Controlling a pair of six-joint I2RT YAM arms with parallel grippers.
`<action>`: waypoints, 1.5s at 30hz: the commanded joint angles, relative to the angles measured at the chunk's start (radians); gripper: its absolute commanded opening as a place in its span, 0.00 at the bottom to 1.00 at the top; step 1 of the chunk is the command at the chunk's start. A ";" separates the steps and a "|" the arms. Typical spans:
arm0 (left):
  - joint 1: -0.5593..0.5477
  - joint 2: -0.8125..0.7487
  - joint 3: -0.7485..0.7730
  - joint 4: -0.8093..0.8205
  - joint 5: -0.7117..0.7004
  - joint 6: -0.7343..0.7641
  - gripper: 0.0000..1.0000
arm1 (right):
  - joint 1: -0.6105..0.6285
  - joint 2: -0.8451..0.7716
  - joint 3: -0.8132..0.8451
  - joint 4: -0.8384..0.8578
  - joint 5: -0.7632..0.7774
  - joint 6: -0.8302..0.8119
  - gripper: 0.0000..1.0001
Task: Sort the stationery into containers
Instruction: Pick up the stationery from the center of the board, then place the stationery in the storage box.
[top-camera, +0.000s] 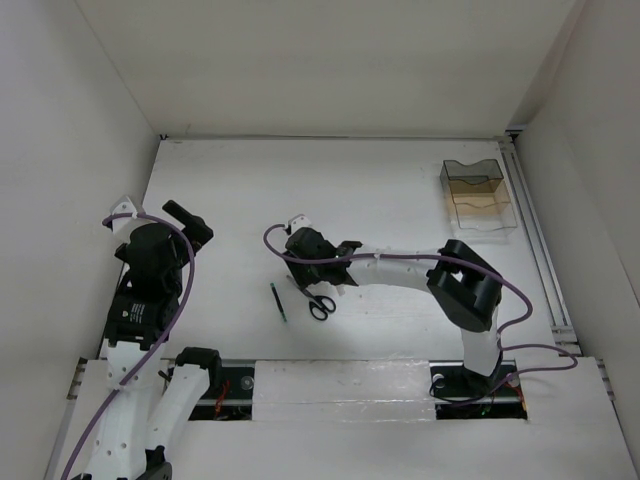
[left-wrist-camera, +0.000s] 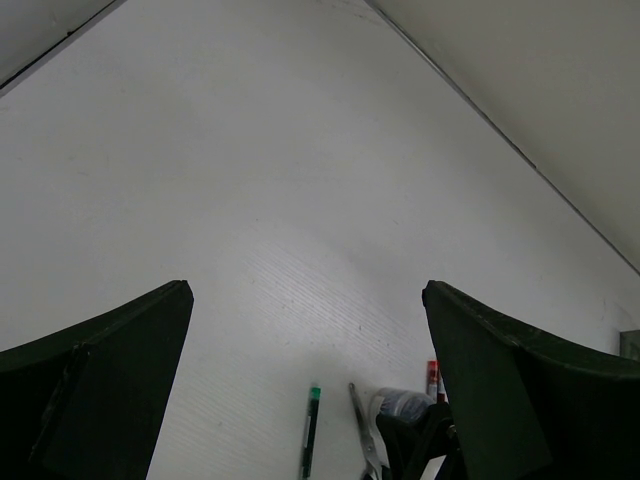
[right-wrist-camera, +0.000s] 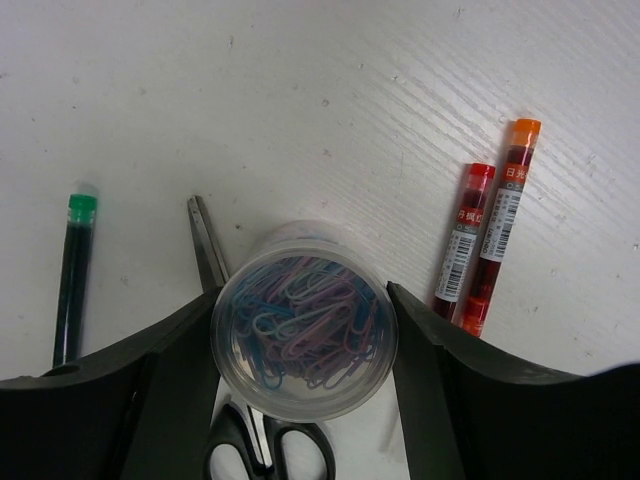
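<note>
From above: a white table boxed in by white walls, with the brown see-through organiser far off in the back right corner. Near the left wall, the left gripper; in the middle, the right gripper, low over the scissors and beside a dark pen. From the left wrist: fingers wide apart, holding nothing. From the right wrist, up close: a clear round tub of paper clips squeezed from both sides, sitting beside the scissors; next to it two red tubes, white labels in Chinese-looking writing, too small to read.
</note>
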 joint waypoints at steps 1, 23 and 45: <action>-0.005 0.001 0.008 0.045 0.003 0.014 1.00 | -0.007 -0.002 0.000 0.003 0.026 0.005 0.10; -0.005 -0.017 0.008 0.045 0.003 0.014 1.00 | -0.626 -0.261 0.290 -0.125 -0.123 -0.101 0.00; -0.005 -0.008 0.008 0.054 0.061 0.033 1.00 | -1.057 0.147 0.647 -0.073 -0.053 -0.017 0.00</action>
